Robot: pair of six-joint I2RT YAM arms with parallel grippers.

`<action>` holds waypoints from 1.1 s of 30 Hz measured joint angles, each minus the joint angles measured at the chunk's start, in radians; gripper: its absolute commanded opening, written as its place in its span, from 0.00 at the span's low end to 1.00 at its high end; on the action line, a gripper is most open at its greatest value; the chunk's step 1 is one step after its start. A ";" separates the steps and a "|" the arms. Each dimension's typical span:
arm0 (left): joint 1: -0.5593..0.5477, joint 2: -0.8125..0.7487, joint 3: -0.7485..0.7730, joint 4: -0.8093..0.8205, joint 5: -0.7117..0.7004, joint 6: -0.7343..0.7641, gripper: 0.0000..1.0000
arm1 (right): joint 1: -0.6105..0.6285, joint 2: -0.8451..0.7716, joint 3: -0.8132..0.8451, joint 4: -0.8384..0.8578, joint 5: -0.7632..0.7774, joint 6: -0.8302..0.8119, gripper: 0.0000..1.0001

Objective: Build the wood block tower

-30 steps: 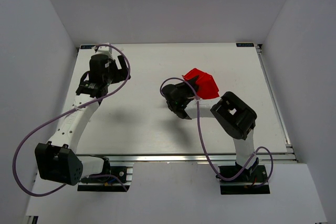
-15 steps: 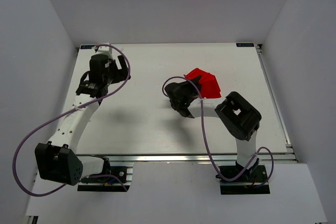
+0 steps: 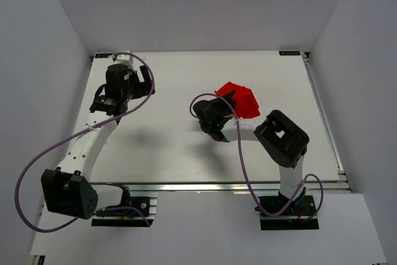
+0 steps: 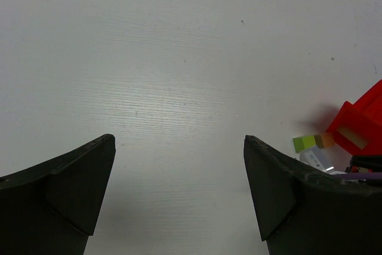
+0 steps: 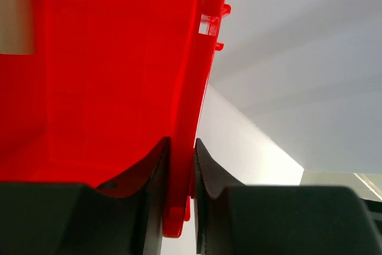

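A lime-green block (image 4: 304, 143) and a tan block (image 4: 324, 140) are seen laid side by side, touching, on the bench (image 4: 179, 88).

A red bin (image 3: 243, 101), a lime-green block (image 4: 304, 143) and a tan block (image 4: 325, 140) show against the white, faintly grained table (image 4: 179, 58).

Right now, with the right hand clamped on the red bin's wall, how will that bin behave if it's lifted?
The red bin is probably light and fairly stiff: it looks like thin moulded plastic, and the right hand holds it by one wall alone. Gripped at the edge, it will likely hang tilted and may swing. The glossy wall could slip in that pinch.
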 measured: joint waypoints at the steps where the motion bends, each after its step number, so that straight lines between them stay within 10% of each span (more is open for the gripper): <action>1: 0.000 0.000 0.000 0.000 0.003 0.000 0.98 | 0.007 0.000 0.000 0.000 0.000 -0.002 0.00; 20: 0.000 -0.023 -0.016 0.002 0.010 0.011 0.98 | -0.011 0.000 0.024 -0.051 -0.027 0.025 0.00; 28: 0.000 -0.023 -0.016 -0.002 0.006 0.011 0.98 | -0.089 0.003 0.100 0.240 -0.122 0.063 0.00; 33: 0.000 -0.023 -0.015 -0.003 0.006 0.010 0.98 | -0.197 -0.036 0.166 0.193 -0.160 0.333 0.00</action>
